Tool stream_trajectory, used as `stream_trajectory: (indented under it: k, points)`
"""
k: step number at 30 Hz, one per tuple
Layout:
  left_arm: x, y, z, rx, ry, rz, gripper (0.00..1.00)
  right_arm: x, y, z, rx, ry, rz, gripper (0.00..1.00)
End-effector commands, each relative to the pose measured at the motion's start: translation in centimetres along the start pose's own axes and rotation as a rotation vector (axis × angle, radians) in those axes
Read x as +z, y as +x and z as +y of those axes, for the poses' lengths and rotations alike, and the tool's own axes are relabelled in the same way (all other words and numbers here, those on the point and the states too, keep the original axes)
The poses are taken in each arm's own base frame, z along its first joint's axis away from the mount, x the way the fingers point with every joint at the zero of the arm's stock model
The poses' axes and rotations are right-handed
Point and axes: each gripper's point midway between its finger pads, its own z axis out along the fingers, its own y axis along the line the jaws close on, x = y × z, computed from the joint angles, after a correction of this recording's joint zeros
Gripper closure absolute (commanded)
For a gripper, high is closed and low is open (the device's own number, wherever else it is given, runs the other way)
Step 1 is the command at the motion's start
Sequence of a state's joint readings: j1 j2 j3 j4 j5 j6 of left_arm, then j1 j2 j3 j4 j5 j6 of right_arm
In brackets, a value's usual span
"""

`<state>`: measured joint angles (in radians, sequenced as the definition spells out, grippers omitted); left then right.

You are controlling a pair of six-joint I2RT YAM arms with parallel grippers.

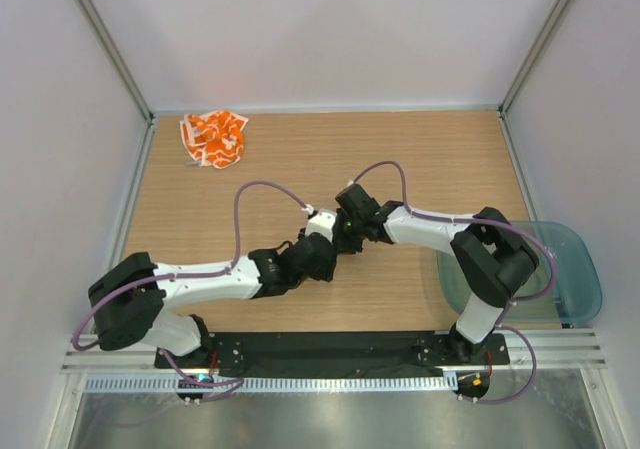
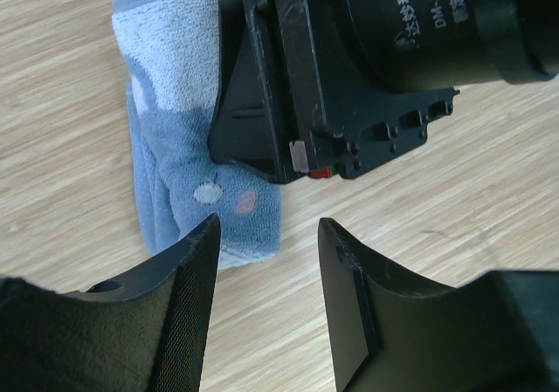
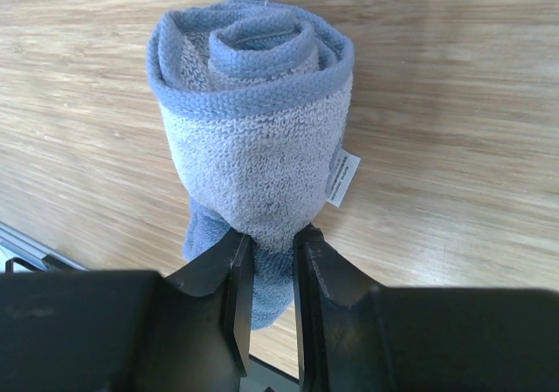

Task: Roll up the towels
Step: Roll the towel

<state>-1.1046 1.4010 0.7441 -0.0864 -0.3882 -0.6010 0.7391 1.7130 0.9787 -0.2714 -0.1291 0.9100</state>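
The grey-blue towel (image 3: 258, 139) was wound into a tight roll, its spiral end showing at 12 o'clock in the right wrist view and a small white label (image 3: 343, 176) hanging off its side at 3 o'clock. It lay on the wooden table (image 1: 430, 159) near the middle, hidden in the top view under the two wrists that met there. The right gripper (image 3: 272, 252) pinched the near end of the roll at 6 o'clock, its jaws pressed into the cloth from both sides with only a narrow fold between them.

In the left wrist view the same towel lay at 10 o'clock, partly covered by the black body of the right gripper at 1 o'clock. The left gripper (image 2: 269, 226) was spread, its jaws well apart. A corner of the towel showed in the gap by the left-hand finger (image 2: 188, 270); whether that finger touched the cloth could not be told.

The orange-patterned towel (image 1: 213, 139) lay crumpled and unrolled at 11 o'clock on the table, close to the far edge and well apart from both arms. The translucent teal tray (image 1: 585, 269) sat at 4 o'clock, hanging past the table's right edge, behind the right arm's elbow.
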Motion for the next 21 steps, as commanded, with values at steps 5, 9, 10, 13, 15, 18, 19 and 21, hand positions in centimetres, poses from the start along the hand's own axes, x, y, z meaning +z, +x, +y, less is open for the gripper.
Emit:
stream_trajectory:
  k: [5, 9, 10, 13, 15, 18, 19, 21]
  points:
    - [1.6, -0.2, -0.1, 0.014, -0.035, -0.023, 0.5, -0.2, 0.9, -0.6, -0.033, 0.056, 0.038, 0.89]
    - [2.3, 1.6, 0.7, 0.003, -0.07, 0.012, 0.51, -0.4, 1.0, -0.3, -0.041, 0.05, 0.042, 0.87]
    - [2.4, 2.0, 1.1, -0.001, -0.083, 0.018, 0.51, -0.4, 0.9, -0.4, -0.04, 0.052, 0.043, 0.87]
    - [2.5, 3.2, 2.2, -0.018, -0.127, 0.035, 0.51, -0.4, 1.0, -0.4, -0.043, 0.053, 0.047, 0.84]
    - [2.3, 3.8, 2.8, -0.032, -0.15, 0.046, 0.51, -0.4, 1.0, -0.4, -0.047, 0.057, 0.049, 0.82]
    - [2.1, 3.8, 3.4, -0.051, -0.175, 0.048, 0.5, -0.3, 1.1, -0.5, -0.053, 0.064, 0.058, 0.77]
    - [2.0, 4.1, 3.7, -0.064, -0.186, 0.055, 0.5, -0.2, 1.1, -0.6, -0.054, 0.068, 0.06, 0.73]
    - [1.7, 4.7, 4.5, -0.091, -0.203, 0.074, 0.51, -0.2, 1.0, -0.7, -0.057, 0.076, 0.062, 0.67]
